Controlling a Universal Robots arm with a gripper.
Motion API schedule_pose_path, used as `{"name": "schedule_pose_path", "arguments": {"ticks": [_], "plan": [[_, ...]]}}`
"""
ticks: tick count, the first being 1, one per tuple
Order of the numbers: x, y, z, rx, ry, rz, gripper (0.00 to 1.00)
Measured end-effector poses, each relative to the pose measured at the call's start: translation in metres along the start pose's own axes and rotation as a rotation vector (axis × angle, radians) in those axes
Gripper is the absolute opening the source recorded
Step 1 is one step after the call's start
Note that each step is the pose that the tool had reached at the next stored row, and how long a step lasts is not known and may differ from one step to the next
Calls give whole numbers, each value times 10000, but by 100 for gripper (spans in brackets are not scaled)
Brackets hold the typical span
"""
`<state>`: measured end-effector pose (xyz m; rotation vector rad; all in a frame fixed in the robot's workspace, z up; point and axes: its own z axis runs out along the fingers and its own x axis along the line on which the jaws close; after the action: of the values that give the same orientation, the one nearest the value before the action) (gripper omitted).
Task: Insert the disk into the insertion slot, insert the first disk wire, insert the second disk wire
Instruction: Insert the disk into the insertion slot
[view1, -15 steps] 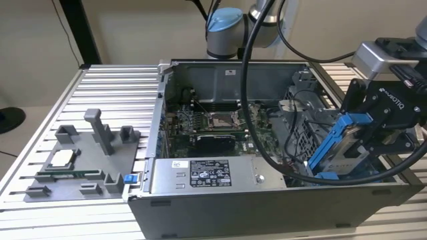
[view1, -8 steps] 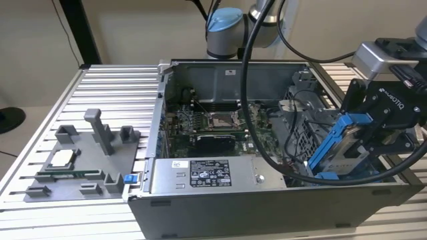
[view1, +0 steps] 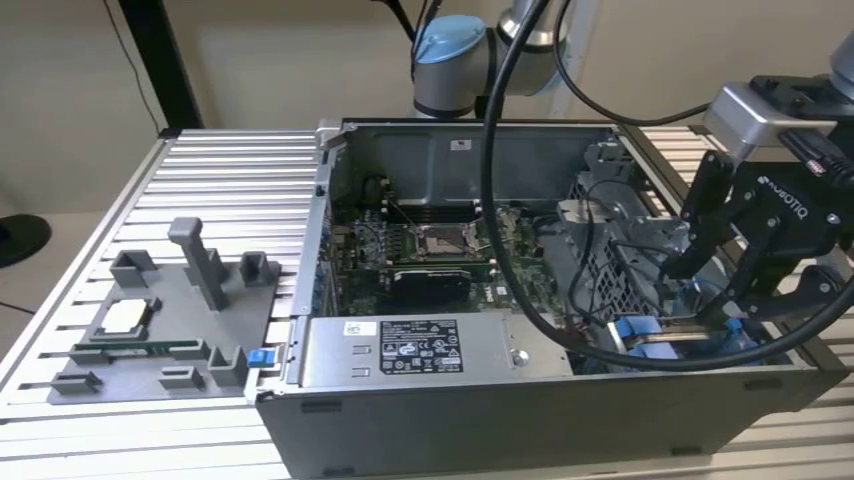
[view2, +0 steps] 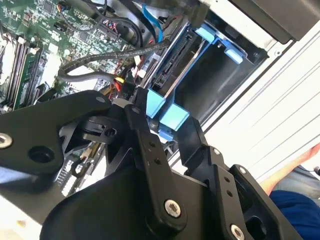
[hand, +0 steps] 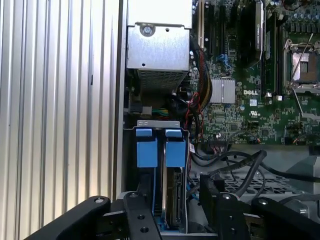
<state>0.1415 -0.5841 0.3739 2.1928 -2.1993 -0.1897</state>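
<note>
Disk (hand: 171, 192) in its blue frame sits on edge, looks partly inside the insertion slot (view2: 212, 82), blue tabs poking out of the slot mouth. Tool (hand: 175, 187) straddles the frame at that mouth; jaws open, not clamped. Step: disk insertion, probably not seated. Seating needs a straight push along the slot rails.

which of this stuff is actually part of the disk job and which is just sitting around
Job: disk in its blue frame; insertion slot; claw at the disk.
Lying about: power-supply box; grey fixture tray on the exterior view's left; motherboard.
</note>
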Motion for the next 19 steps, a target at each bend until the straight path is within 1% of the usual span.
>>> {"name": "schedule_pose_path", "arguments": {"ticks": [19], "plan": [[-2, 5, -11, 1, -4, 0, 100]]}}
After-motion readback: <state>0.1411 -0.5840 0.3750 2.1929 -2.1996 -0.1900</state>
